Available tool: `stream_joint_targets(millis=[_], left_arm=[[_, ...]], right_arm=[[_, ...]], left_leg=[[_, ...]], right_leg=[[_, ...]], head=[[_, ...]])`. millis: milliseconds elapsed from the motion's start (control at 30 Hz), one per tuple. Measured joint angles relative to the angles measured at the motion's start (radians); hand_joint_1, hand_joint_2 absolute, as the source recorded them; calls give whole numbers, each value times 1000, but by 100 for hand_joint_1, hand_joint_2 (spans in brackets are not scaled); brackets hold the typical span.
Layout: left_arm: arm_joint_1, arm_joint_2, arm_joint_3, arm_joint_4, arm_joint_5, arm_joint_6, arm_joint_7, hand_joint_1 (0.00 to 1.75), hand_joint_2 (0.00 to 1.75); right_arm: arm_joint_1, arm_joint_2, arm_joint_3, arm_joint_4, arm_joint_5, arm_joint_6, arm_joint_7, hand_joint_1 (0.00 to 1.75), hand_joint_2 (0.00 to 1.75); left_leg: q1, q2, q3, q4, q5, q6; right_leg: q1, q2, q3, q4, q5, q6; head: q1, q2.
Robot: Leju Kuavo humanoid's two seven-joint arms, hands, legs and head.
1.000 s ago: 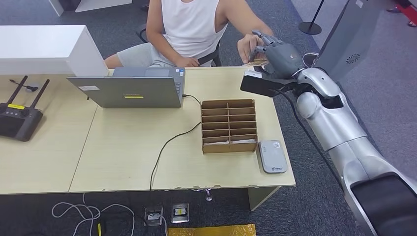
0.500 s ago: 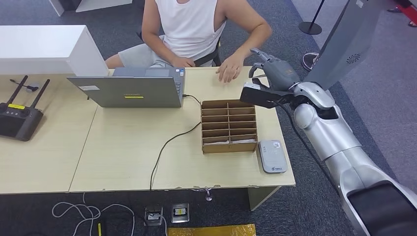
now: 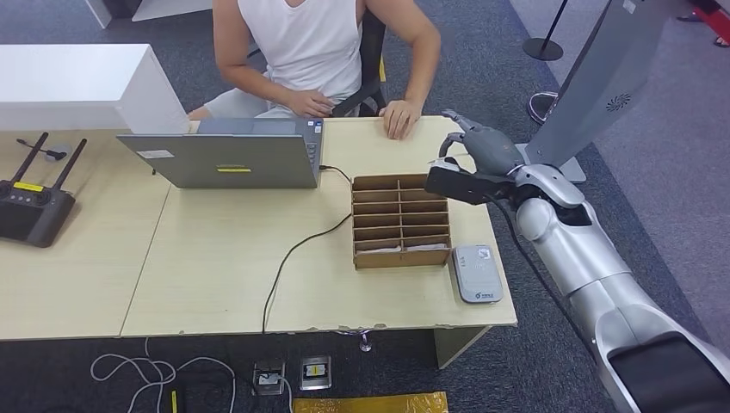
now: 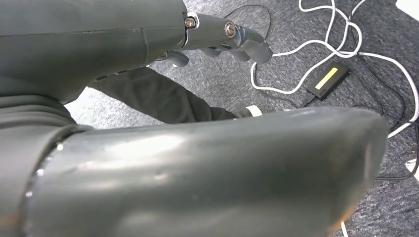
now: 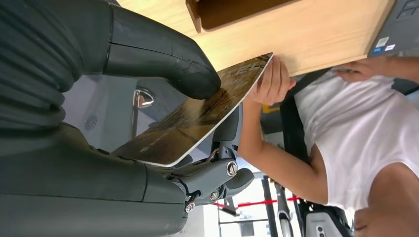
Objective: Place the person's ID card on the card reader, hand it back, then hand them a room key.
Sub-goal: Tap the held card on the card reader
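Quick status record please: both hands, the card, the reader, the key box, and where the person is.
right hand: pinches the ID card, held above the table's far right edge
ID card: flat between thumb and fingers
left hand: hangs over the carpet, holding nothing
card reader: near right corner of the table, nothing on it
cardboard organiser: left of the reader
person: seated across, one hand on the table edge
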Motion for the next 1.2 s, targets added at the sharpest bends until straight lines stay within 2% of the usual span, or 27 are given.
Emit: stream_joint_targets(millis=[233,367,500,667,933,1200], left_arm=[[10,1,0,0,37,3,8,0,0],[16,8,0,0,53,3,25,0,0],[20,16,2,0,64,8,27,0,0],[20,19,3,0,66,15,27,0,0],[19,21,3,0,60,15,34,0,0],[15,26,2,0,37,14,35,0,0]], right_arm=[[23,-81,-55,-62,-113,115,62,175,175],[55,-181,-123,-120,-208,177,138,175,175],[130,-286,-199,-196,-244,235,197,175,175],[254,-367,-276,-306,-229,292,263,175,175],[373,-409,-316,-425,-219,352,316,175,175],[459,-390,-299,-481,-152,350,313,175,175]], left_leg=[[0,-1,1,1,0,0],[0,-1,0,2,-1,0],[0,-1,0,2,-2,0],[0,0,0,2,-2,0],[1,1,0,1,-2,0],[1,0,-1,1,-2,0]], right_leg=[[0,-1,0,0,0,0],[0,-1,0,-1,0,0],[0,-1,1,-1,0,0],[0,0,0,-1,0,0],[1,0,1,-1,0,0],[1,0,1,0,0,0]], head=[[0,0],[0,0],[0,0],[0,0],[0,0],[0,0]])
